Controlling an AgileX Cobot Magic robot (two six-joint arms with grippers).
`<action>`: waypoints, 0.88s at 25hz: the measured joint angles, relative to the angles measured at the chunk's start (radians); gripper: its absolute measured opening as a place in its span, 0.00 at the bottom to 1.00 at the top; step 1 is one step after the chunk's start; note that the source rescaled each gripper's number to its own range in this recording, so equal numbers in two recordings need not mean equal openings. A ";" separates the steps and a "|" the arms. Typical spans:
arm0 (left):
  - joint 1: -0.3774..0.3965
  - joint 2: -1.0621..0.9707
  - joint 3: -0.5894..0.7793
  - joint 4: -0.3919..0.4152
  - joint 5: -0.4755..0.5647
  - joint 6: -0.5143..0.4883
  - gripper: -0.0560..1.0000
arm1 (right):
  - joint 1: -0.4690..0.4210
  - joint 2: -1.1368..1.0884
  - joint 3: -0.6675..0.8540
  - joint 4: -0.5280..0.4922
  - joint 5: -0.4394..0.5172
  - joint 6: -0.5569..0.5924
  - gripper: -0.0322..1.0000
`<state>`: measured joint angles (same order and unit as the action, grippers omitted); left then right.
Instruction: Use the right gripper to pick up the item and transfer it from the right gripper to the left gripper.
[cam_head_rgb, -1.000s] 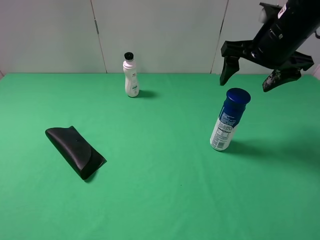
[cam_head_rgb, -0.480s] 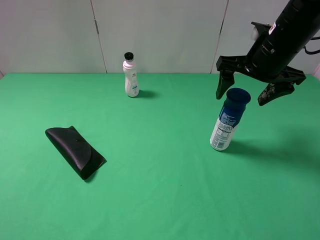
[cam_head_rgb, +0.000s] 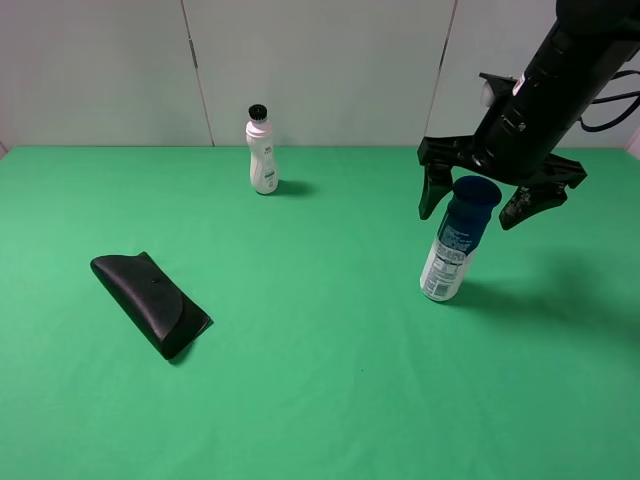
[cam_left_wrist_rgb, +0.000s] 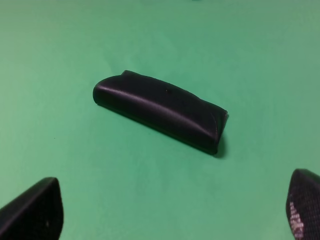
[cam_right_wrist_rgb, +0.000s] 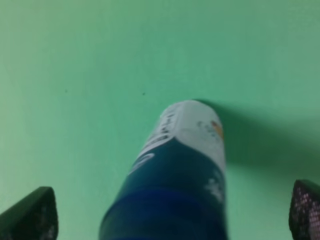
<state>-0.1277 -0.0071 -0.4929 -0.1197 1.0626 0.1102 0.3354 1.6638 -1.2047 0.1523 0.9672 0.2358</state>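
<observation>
The item, a can (cam_head_rgb: 455, 243) with a blue cap, blue upper body and white labelled lower body, stands upright on the green table right of centre. My right gripper (cam_head_rgb: 476, 203) is open, its two fingers straddling the can's cap with gaps on both sides. In the right wrist view the can (cam_right_wrist_rgb: 176, 185) fills the middle between the two fingertips (cam_right_wrist_rgb: 30, 216), which are apart from it. My left gripper (cam_left_wrist_rgb: 170, 215) is open above the flat black case (cam_left_wrist_rgb: 160, 110); it does not show in the exterior view.
A small white bottle with a black cap (cam_head_rgb: 262, 150) stands at the back centre-left. The flat black case (cam_head_rgb: 150, 303) lies at the left. A pale wall runs behind the table's far edge.
My right gripper has come down and leftward from above and behind the can, so that its open fingers now straddle the blue cap. The can has not moved.
</observation>
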 joint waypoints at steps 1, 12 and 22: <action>0.000 0.000 0.000 0.000 0.000 0.000 1.00 | 0.006 0.002 0.000 -0.001 -0.001 -0.001 1.00; 0.000 0.000 0.000 0.000 0.000 0.000 1.00 | 0.020 0.017 0.011 -0.037 -0.011 0.013 1.00; 0.000 0.000 0.000 0.000 0.000 0.000 1.00 | 0.027 0.017 0.045 -0.040 -0.051 0.032 1.00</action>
<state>-0.1277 -0.0071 -0.4929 -0.1197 1.0626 0.1102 0.3626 1.6809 -1.1598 0.1126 0.9160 0.2673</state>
